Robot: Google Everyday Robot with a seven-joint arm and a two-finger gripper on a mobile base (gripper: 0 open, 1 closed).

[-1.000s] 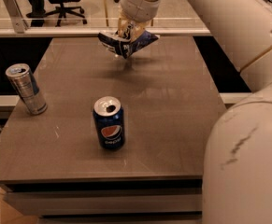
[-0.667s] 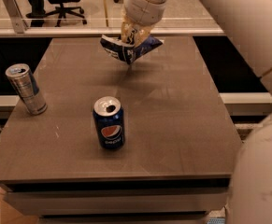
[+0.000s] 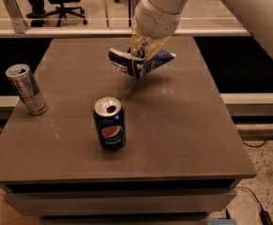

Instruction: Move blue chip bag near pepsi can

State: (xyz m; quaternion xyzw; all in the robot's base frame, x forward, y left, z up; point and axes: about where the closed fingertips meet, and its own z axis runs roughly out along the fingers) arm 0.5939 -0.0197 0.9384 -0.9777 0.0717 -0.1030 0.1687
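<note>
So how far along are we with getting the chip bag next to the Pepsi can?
Done: the gripper is shut on the crumpled dark blue foil chip bag, which is off the brown table. In hand: the carry, above the table's far middle. Left: lower it beside the short dark blue Pepsi can nearer the front, then release.

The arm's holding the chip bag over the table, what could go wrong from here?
The hand holds the bag only by its upper part, and it hangs tilted above the table; it might slip out early, landing short of the Pepsi can. That can stands upright with its top open; a bag brought in low could tip it.
</note>
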